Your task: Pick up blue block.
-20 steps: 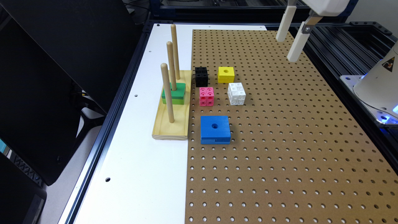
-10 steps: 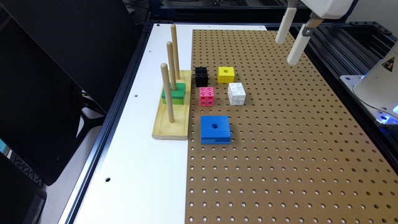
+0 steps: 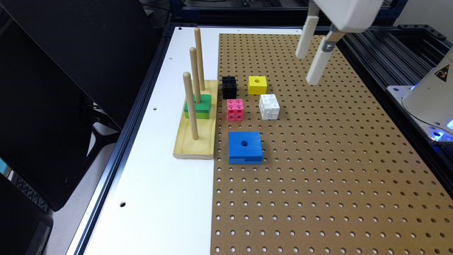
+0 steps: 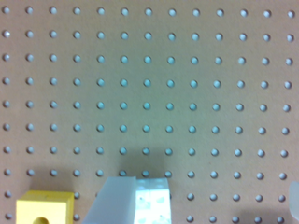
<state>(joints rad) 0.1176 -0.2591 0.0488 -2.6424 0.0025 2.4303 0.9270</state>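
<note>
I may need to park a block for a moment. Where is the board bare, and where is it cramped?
The pegboard is bare from the blue block to the exterior view's right, and from it to the near edge. It is crowded where the black cube, yellow block, pink cube and white cube cluster beside the peg stand.

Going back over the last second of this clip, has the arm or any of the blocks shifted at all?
Only the arm has shifted. The gripper has moved to the exterior view's left above the pegboard, open and holding nothing, well away from the blue block. The blue block, yellow block, white cube, pink cube, black cube and the peg stand with its green blocks all lie where they did.
</note>
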